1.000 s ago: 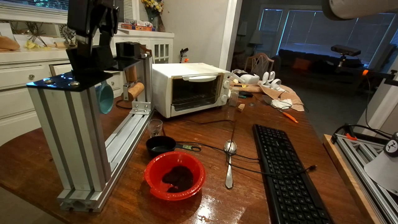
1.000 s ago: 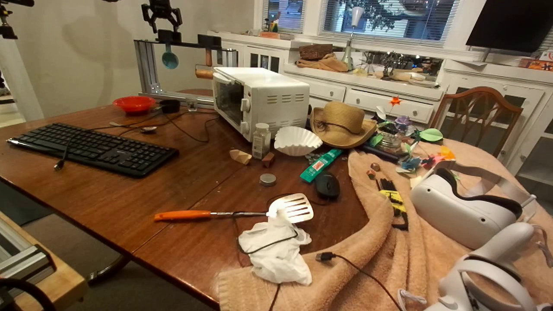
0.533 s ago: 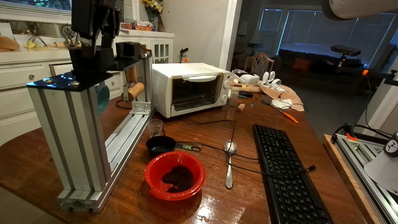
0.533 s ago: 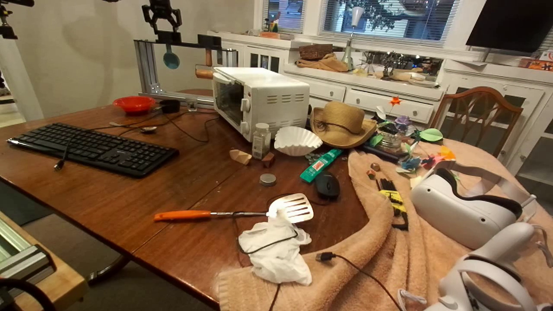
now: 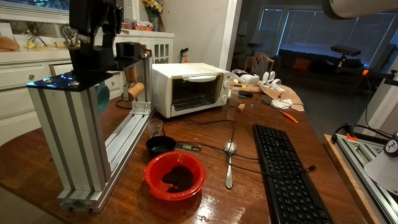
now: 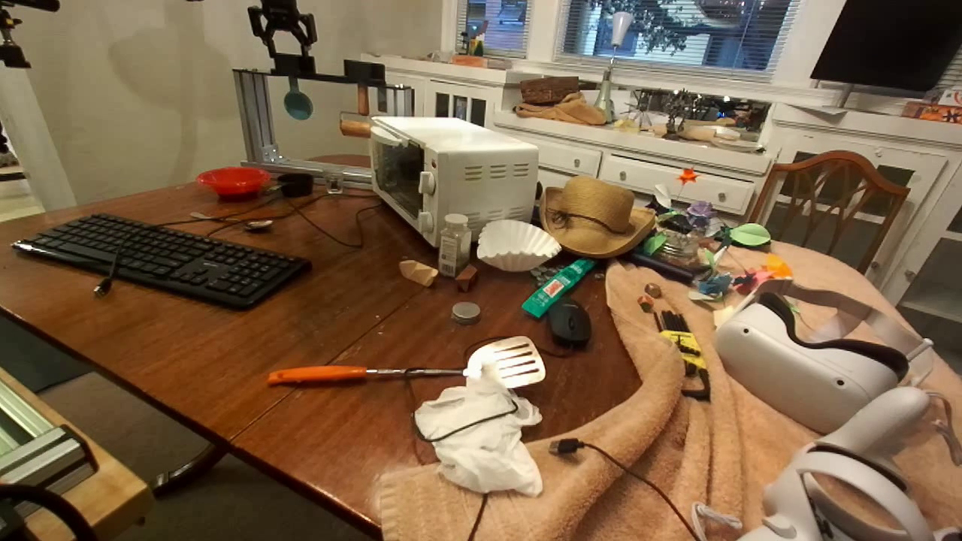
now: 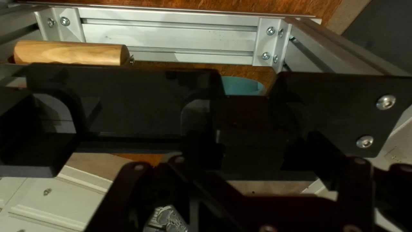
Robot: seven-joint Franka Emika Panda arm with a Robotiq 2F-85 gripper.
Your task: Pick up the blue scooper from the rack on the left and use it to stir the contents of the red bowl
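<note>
"Wrist view: where is the blue scooper (image 7: 243,85)?"

"Its teal head shows through a notch in the dark top plate (image 7: 338,106) of the rack (image 5: 70,133); in both exterior views it hangs below that plate, head down."

"And the gripper (image 5: 98,46)?"

"Nearly fully open. It is closing on the black block (image 5: 93,60) at the scooper's top, a finger on each side. Whether that block touches the plate, I can't tell."

"What else hangs there?"

"A wooden roller (image 5: 136,90), farther along, below a second black block (image 5: 128,49)."

"So where's the red bowl (image 5: 186,160)?"

"On the wooden table (image 5: 242,205), just beside the rack's base rail (image 5: 127,132), the dark brown contents (image 5: 178,179) lying in its bottom. A black cup (image 5: 161,145) with a long handle stands next to it, and a small glass (image 5: 155,128) stands near the cup."

"Farther out?"

"A silver spoon (image 5: 229,175) lies between the bowl and the black keyboard (image 5: 289,174). The white toaster oven (image 5: 196,72) stands beyond the glass. In an exterior view, well apart from the bowl, are a straw hat (image 6: 597,214) and an orange-handled spatula (image 6: 353,374)."
</note>
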